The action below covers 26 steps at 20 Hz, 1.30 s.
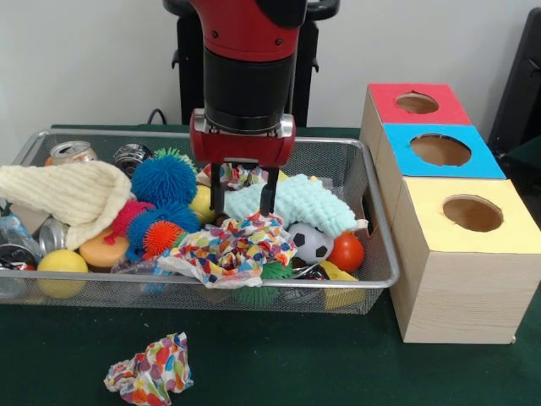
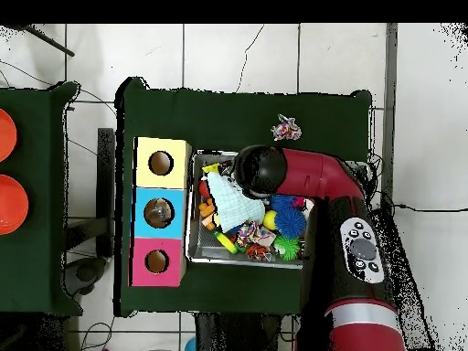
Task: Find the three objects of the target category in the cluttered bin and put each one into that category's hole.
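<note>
Red and black arm (image 1: 247,59) dropping straight down from above, wrist vertical over the middle of the wire basket (image 1: 382,245). Pincer (image 1: 243,196) with two dark fingers (image 1: 217,193) spread fully open and holding nothing, tips just above a crumpled colourful paper (image 1: 232,245) and against a mint fuzzy cloth (image 1: 300,203). In the overhead view, arm (image 2: 315,178) reaching across the basket (image 2: 191,210) from the side away from the boxes.

Three wooden boxes in a row beside the basket: red top (image 1: 418,103), blue top (image 1: 439,150), yellow top (image 1: 469,213), each with one round hole; red box's hole (image 1: 417,103) farthest from the camera. Two blue spiky balls (image 1: 165,179), one orange spiky ball (image 1: 161,237), one green one at the front wall. Two yellow balls (image 1: 61,264), one small football (image 1: 310,243), one red ball (image 1: 347,251). Several cans (image 1: 72,152) at the left end. One cream knit cloth (image 1: 63,190). Clear crushed bottle with blue markings (image 1: 13,233) at the basket's left edge, only partly visible; others impossible to make out.

Dark green surface (image 1: 296,364), a second paper wad (image 1: 150,370) lying on it outside the basket. Pale wall behind; tiled floor seen from above.
</note>
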Available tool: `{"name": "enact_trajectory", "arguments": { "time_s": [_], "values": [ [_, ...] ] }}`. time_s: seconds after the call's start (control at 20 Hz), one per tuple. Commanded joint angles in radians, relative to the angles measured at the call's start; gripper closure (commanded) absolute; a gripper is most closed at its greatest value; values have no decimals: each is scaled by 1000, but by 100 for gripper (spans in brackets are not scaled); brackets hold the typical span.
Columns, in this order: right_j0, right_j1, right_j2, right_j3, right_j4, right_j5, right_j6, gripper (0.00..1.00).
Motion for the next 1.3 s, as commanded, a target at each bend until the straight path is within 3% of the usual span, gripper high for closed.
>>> {"name": "enact_trajectory", "arguments": {
  "time_s": [0.05, 1.3],
  "values": [
    [-21, 75, 17, 46, -12, -23, 97, 0],
    [-22, 139, -7, 38, -42, -132, 87, 0]
  ]
}}
